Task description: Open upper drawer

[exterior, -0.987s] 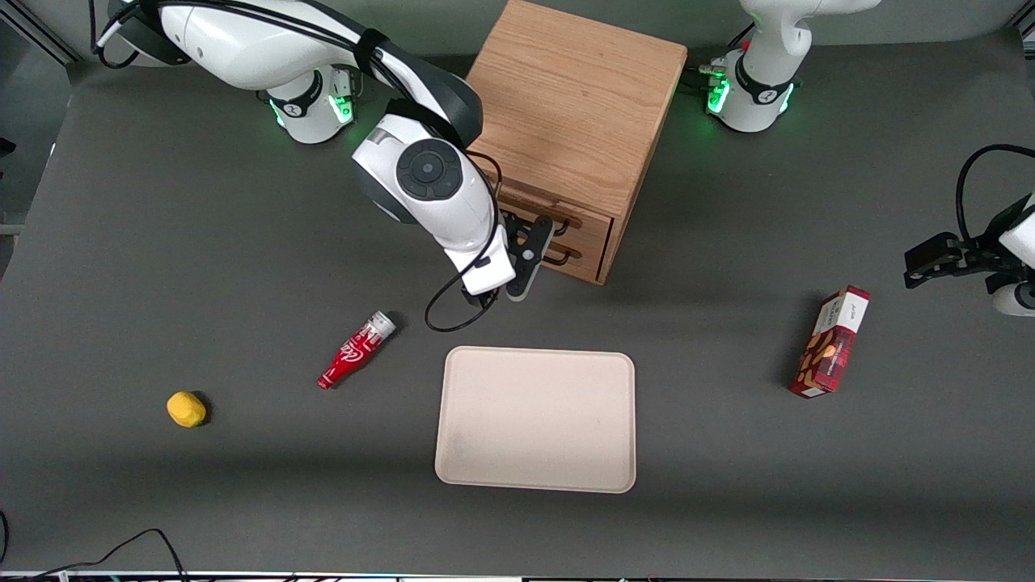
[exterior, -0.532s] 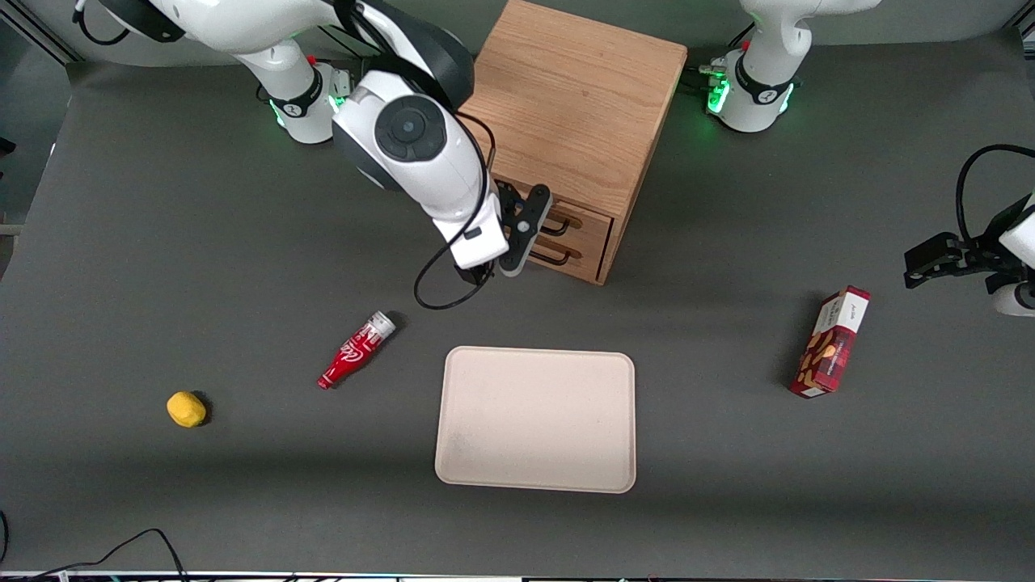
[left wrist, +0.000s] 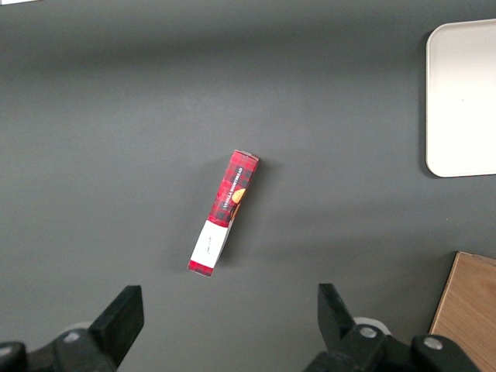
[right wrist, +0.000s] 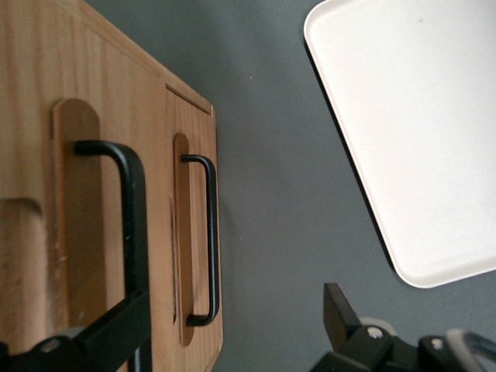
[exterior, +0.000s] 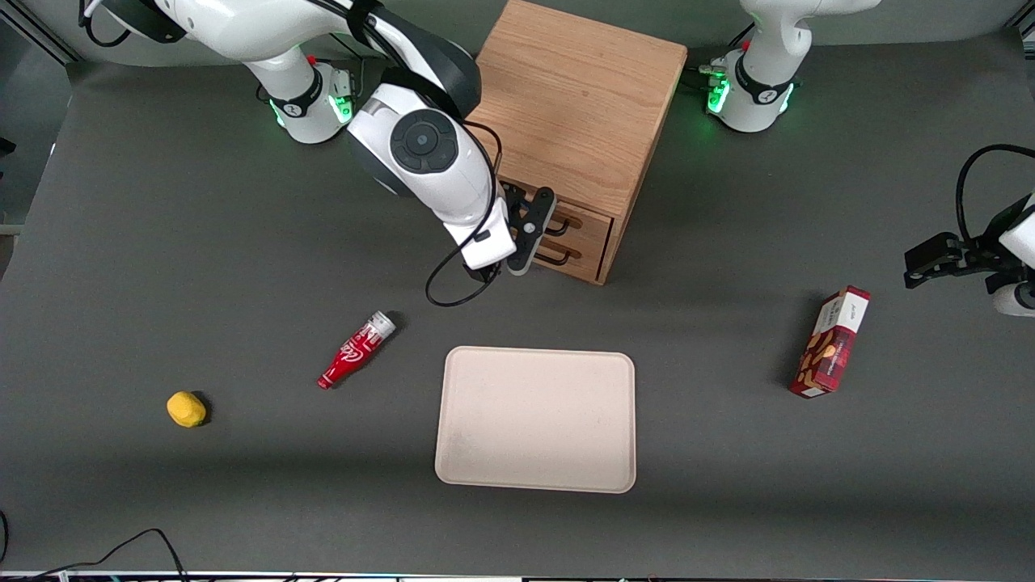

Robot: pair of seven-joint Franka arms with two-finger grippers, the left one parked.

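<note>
The black two-finger pincer point(exterior: 530, 230) hangs spread in front of the boxy light-oak cabinet point(exterior: 574, 113), one finger beside the upper drawer's point(right wrist: 81, 225) black wire bar handle point(right wrist: 128, 225). Both drawers look closed. Closing slightly low could catch the lower drawer's handle point(right wrist: 211, 240) instead.

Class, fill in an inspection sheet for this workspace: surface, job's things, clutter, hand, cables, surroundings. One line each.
Surface: dark grey table.
Job's things: upper drawer of the cabinet is shut; its black handle is not gripped.
Clutter: tray, red bottle lying down, yellow lump, red box toward the parked arm's end.
Hand: right hand is in front of the drawers, open, one finger close by the upper handle.
Cables: black loop hanging from the wrist; another cable at the table's near edge.
Surroundings: pale wall behind the table, floor at the left.
</note>
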